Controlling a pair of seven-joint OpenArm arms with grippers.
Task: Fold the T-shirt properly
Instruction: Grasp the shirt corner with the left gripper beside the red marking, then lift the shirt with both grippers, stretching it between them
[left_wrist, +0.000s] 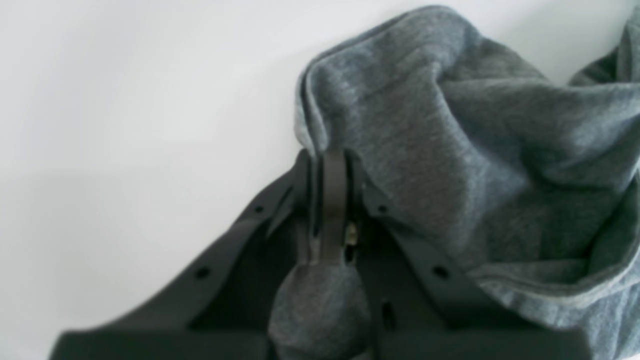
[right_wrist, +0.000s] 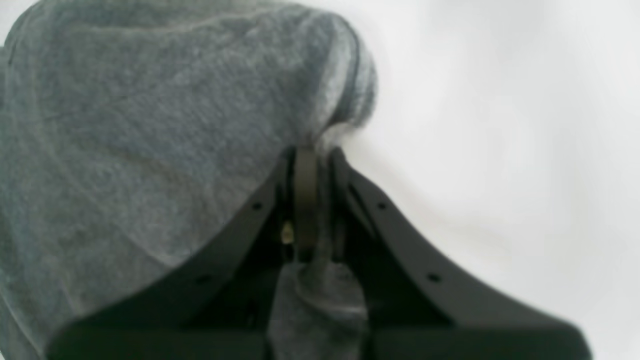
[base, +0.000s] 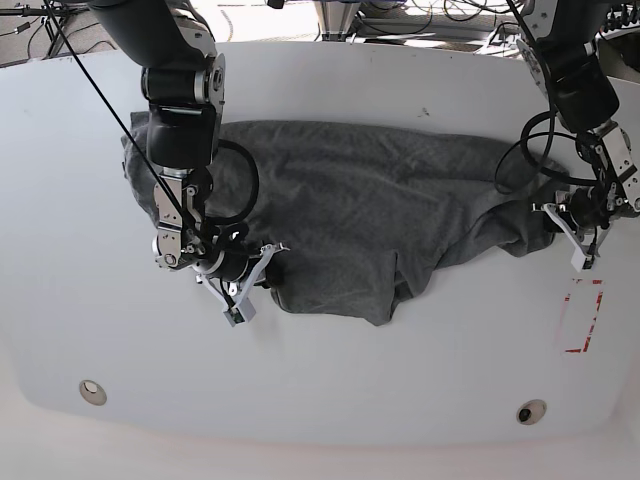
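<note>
The white table (base: 330, 380) fills the base view, its far edge cut off by clutter and cables at the top. Across its middle lies the T-shirt (base: 350, 210), dark grey and rumpled, spread wide from one arm to the other; its collar and sleeves are hard to pick out among the folds, and the right arm's bulk hides its upper corner on that side. The right gripper (right_wrist: 312, 150) is clamped on a bunched edge of the cloth, a tuft of fabric squeezed back between the jaws toward the camera; the wrist view is soft and blurred, so the hem is only faintly seen. The left gripper (left_wrist: 332, 152) is likewise closed tight on a fold at the shirt's other end, with a wad of cloth pushed through behind the fingers. Near it on the table is a red-outlined rectangle (base: 580, 317), its marking too small to read.
</note>
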